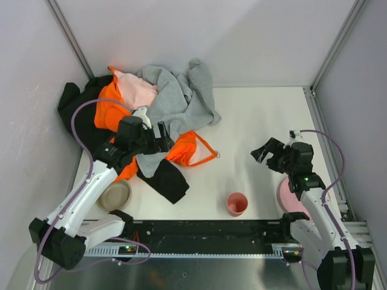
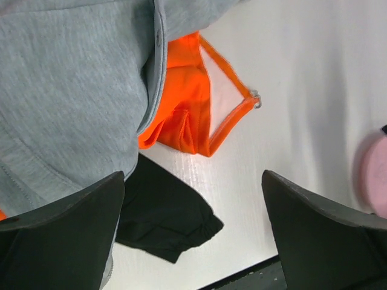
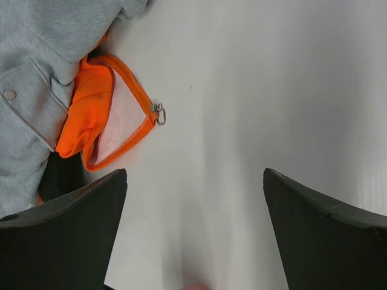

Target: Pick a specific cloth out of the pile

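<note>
Only your top view catches the one tan bowl point(image 1: 115, 194) and the whole pile point(image 1: 175, 99), while the wrist views show left fingers point(image 2: 60, 229) and right fingers point(image 3: 60, 235) spread, empty.

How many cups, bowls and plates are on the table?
cup: 1, pink
bowl: 1, tan
plate: 1, pink, partly hidden
Total: 3
</note>
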